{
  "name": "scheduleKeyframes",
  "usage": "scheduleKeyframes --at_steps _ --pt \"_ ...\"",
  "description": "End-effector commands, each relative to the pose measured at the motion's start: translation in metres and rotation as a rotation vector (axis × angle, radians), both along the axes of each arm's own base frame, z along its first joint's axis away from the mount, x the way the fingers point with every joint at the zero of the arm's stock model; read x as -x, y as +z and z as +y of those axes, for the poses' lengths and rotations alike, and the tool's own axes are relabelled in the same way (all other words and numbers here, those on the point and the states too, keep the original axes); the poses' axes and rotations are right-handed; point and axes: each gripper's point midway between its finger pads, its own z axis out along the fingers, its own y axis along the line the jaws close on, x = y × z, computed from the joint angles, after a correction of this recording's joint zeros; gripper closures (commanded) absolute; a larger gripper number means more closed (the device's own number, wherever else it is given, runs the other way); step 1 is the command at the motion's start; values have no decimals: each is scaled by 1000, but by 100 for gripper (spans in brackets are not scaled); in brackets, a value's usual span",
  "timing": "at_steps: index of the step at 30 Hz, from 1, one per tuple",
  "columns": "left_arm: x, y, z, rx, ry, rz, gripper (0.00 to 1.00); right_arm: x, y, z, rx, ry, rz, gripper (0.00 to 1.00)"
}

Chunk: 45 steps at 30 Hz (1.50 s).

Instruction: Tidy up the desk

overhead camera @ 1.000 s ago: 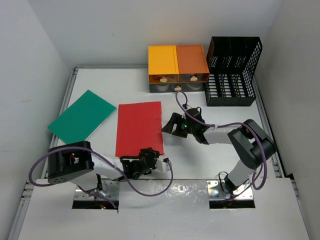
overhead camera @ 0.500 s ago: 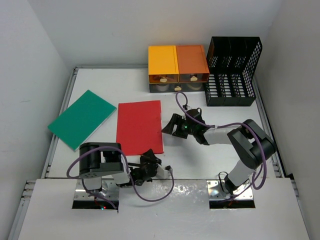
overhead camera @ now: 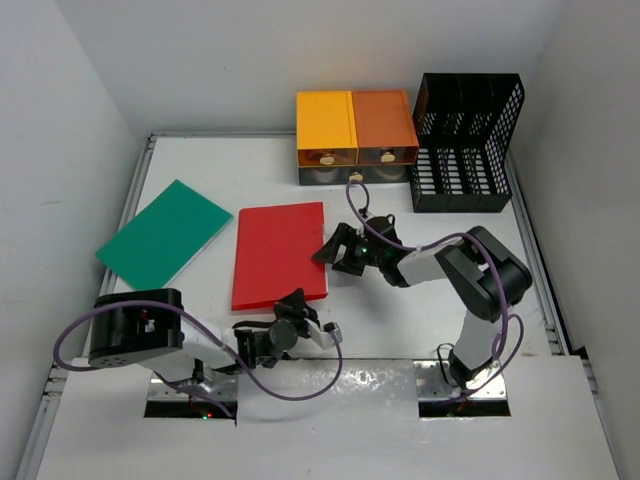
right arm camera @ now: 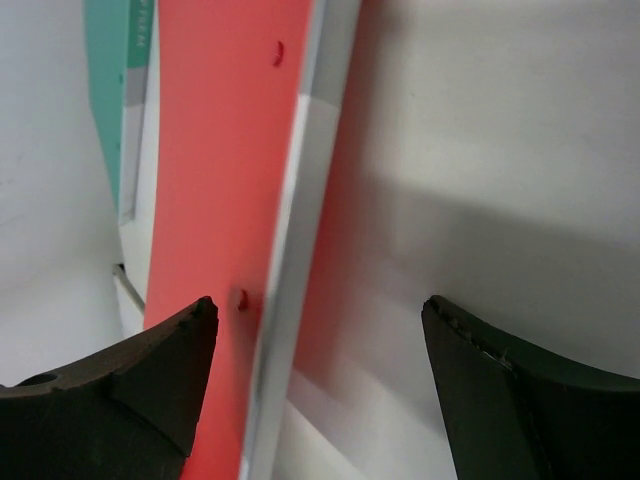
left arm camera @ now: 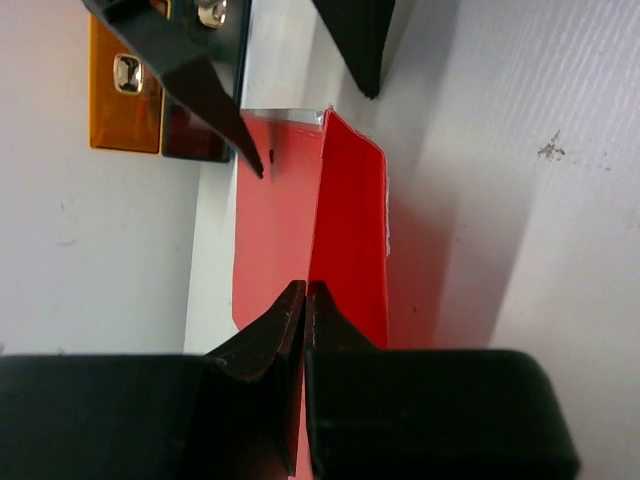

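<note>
The table (overhead camera: 400, 320) is a wide, flat, white rectangle filling the floor of the white-walled booth, with thin metal rails (overhead camera: 139, 180) along its sides. Its surface looks matte and faintly ribbed in the wrist views. Near the middle lies a red folder (overhead camera: 275, 250), a thin, smooth, stiff rectangle with a pale edge showing along its right side. To its left, apart from it and turned at an angle, a green folder (overhead camera: 163, 238) of the same kind lies close to the left rail. At the far edge stands a boxy drawer unit (overhead camera: 355, 125), glossy yellow and orange on top. Just beside it on the right is a black mesh rack (overhead camera: 465, 150) with upright slots. Bare white surface stretches to the right of the red folder and along the near edge, and there is open room between the folders and the back row. The left jaws are clenched on the red folder at its near right corner, their tips meeting with the sheet pinched between them and that corner raised off the table. The right jaws are spread wide at the folder's right edge, one fingertip (right arm camera: 150, 370) over the red cover and the other over bare table, grasping nothing.
</note>
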Motion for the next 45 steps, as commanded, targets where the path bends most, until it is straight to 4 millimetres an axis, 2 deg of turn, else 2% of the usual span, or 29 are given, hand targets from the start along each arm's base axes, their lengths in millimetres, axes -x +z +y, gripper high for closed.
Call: scheduleKeyframes --at_steps 1,5,8,10,14,17,18,21,22,23,24,26,27,28,29,30,31,32,33,34,36,37,39,40,41,42,44,45 --pt "0 4 3 8 2 -20 100 -13 21 24 -114 -3 -31 18" --pt "3 -3 4 -8 -16 -4 100 -20 25 34 -151 -7 -29 18" --pt "3 -1 4 1 -19 -9 100 -30 27 44 -161 -3 -29 19" --pt "3 3 4 8 -21 -17 100 -30 19 53 -187 4 2 19" --pt "5 3 1 21 -35 4 100 -39 19 70 -288 -3 24 27" --pt "7 2 4 32 -38 18 100 -42 19 78 -353 -7 41 49" --pt "7 3 5 39 -37 19 100 -42 18 77 -361 -13 51 66" --pt "7 6 7 46 -29 26 100 -38 17 71 -362 -32 37 89" --pt "9 3 10 24 -30 37 100 -37 18 69 -360 -34 28 100" --pt "10 2 10 20 -42 46 100 -36 23 67 -355 -34 13 100" --pt "12 7 9 40 -52 51 86 -33 17 62 -321 -34 9 100" --pt "15 7 12 30 -73 66 58 -29 18 58 -290 -23 -10 100" --pt "16 8 13 28 -80 69 1 -29 29 57 -275 -1 -64 100" --pt "18 5 16 8 -84 82 0 -27 27 54 -243 -2 -65 100" --pt "20 12 13 43 -102 91 0 -25 29 49 -219 2 -82 100" --pt "22 22 7 77 -116 109 0 -27 44 47 -196 22 -156 100" --pt "31 14 6 52 -150 176 0 -23 42 43 -158 31 -152 100" --pt "35 30 3 114 -174 188 0 -20 44 39 -131 41 -168 100" --pt "37 47 -3 163 -198 204 0 -20 61 36 -110 68 -245 100" --pt "37 62 2 219 -204 204 0 -16 59 32 -71 83 -239 100" --pt "27 83 13 292 -175 153 0 -10 69 24 -9 134 -289 100" --pt "12 100 28 355 -115 114 0 -9 74 22 7 141 -304 100" --pt "-3 115 41 406 -58 98 0 -5 83 12 56 161 -346 100" --pt "-16 125 55 443 9 75 0 -6 86 7 77 152 -364 100" --pt "-21 133 60 481 46 60 0 -4 85 0 116 162 -373 100" --pt "-26 136 66 496 83 50 0 -5 89 -4 133 160 -388 100" --pt "-42 139 81 513 178 39 1 -8 112 -12 153 155 -465 100" --pt "-48 141 85 549 210 45 0 -6 112 -18 178 159 -461 100"
